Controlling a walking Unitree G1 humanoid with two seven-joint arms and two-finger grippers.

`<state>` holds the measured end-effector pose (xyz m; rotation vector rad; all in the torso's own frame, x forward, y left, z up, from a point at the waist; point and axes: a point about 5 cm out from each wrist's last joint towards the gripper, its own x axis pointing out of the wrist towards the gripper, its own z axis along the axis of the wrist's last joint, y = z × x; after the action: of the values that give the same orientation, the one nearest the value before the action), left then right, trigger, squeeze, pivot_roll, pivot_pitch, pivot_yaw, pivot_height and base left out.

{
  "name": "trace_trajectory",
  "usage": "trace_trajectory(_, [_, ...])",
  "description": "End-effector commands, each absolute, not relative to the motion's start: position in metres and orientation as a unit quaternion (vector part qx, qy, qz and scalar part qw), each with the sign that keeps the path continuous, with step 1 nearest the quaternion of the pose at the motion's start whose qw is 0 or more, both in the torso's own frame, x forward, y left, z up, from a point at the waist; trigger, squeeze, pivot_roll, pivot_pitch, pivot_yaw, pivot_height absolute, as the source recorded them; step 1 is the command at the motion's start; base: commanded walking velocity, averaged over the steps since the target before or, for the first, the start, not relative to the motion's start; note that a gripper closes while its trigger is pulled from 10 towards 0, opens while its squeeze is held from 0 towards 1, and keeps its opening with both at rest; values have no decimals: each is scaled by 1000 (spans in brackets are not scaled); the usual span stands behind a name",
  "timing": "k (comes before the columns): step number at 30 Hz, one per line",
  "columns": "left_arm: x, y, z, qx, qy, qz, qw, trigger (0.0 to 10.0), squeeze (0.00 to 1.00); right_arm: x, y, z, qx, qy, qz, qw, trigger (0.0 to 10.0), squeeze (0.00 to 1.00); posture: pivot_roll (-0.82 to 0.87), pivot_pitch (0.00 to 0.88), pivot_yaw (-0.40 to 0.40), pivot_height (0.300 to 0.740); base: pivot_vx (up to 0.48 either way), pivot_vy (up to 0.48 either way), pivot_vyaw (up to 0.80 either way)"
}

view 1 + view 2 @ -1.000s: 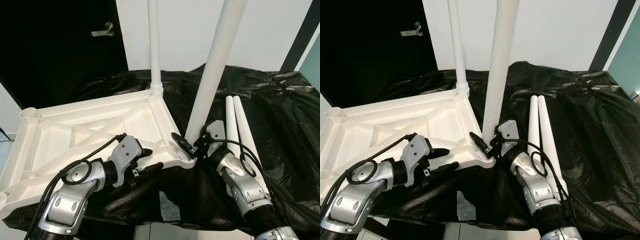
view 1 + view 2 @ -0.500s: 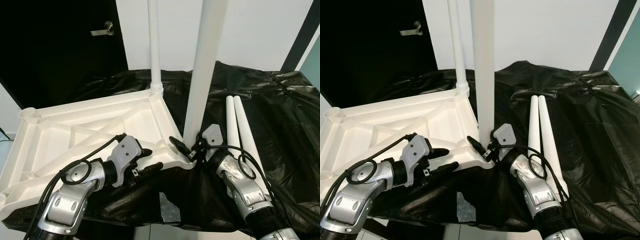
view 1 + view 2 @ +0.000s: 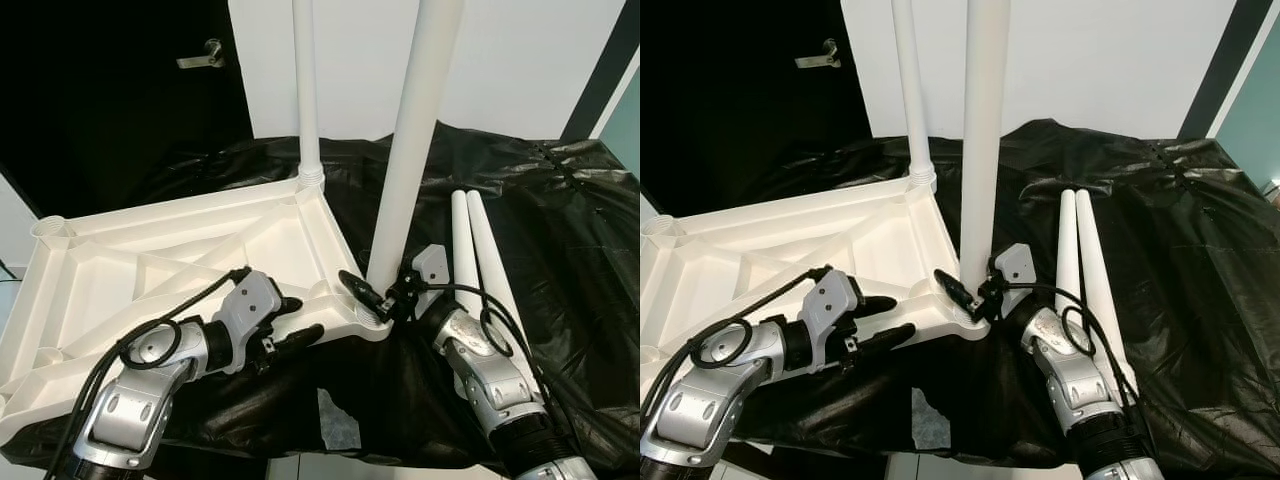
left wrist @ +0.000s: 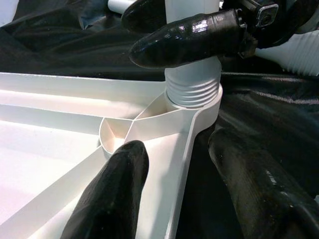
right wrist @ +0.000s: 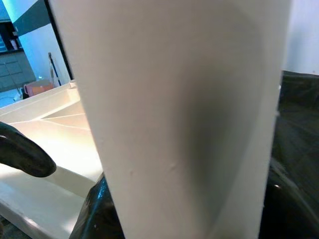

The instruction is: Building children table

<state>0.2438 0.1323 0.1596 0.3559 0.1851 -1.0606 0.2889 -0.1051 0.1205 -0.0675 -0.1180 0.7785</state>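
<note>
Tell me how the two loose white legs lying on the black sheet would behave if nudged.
The loose legs look round and smooth, so they would probably roll across the black sheet. They appear stiff, likely light hollow plastic, and possibly slippery to pinch.

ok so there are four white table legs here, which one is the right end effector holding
The near upright leg, standing in the tabletop's near corner socket. The right end effector grips its base. The other upright leg stands at the far corner; two spare legs lie flat.

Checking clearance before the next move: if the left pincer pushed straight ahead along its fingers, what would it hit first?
Probably the corner socket holding the table leg, where the right pincer grips.
</note>
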Motion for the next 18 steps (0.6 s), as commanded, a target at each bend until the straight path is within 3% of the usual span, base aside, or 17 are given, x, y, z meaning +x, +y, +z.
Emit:
trace_trajectory(1, [245, 132, 162, 173, 83, -492, 849, 10000, 0, 278, -110, 80, -15, 50, 376, 925, 10000, 0, 42, 0, 24, 740, 0, 0, 0])
trace_trajectory(11, [244, 131, 162, 173, 82, -491, 850, 10000, 0, 280, -114, 78, -14, 54, 326, 944, 10000, 0, 42, 0, 20, 740, 0, 0, 0])
trace_trajectory(14, [244, 129, 162, 171, 81, -491, 850, 10000, 0, 281, -110, 84, -34, 18, 217, 975, 10000, 0, 40, 0, 14, 740, 0, 0, 0])
trace_trajectory(18, [243, 128, 162, 170, 80, -491, 851, 10000, 0, 279, -107, 91, -52, -7, 144, 988, 10000, 0, 39, 0, 10, 740, 0, 0, 0])
